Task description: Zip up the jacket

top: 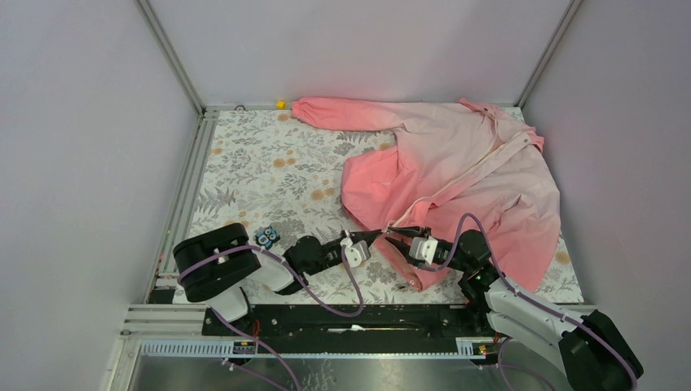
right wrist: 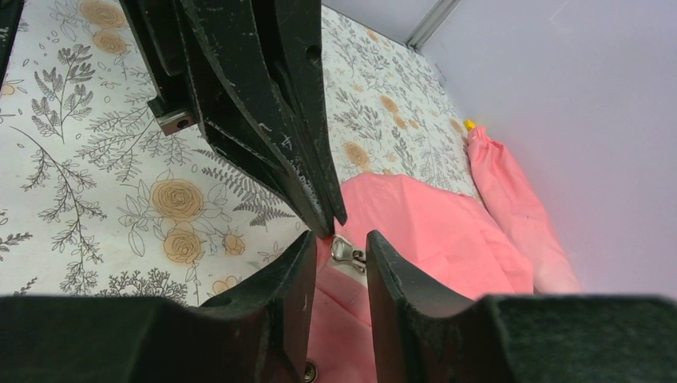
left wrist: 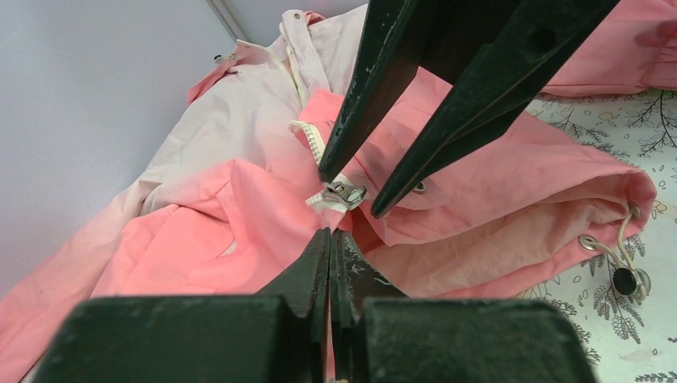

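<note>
The pink jacket (top: 456,171) lies spread over the right half of the table, collar at the far right, and its white zipper runs diagonally down to the near hem. My left gripper (top: 376,236) is shut on the jacket's hem fabric (left wrist: 239,207) just below the metal zipper pull (left wrist: 343,192); its tips (left wrist: 331,233) pinch pink cloth. My right gripper (top: 395,238) is open, with its fingers either side of the zipper pull (right wrist: 345,250) and a gap left around it (right wrist: 342,237). Its black fingers (left wrist: 447,120) hang over the pull in the left wrist view.
A floral cloth (top: 269,179) covers the table inside grey walls. A small yellow object (top: 280,104) sits by the far sleeve cuff. A small blue-and-black item (top: 266,237) lies near the left arm. A hem drawstring with a black toggle (left wrist: 624,279) trails right.
</note>
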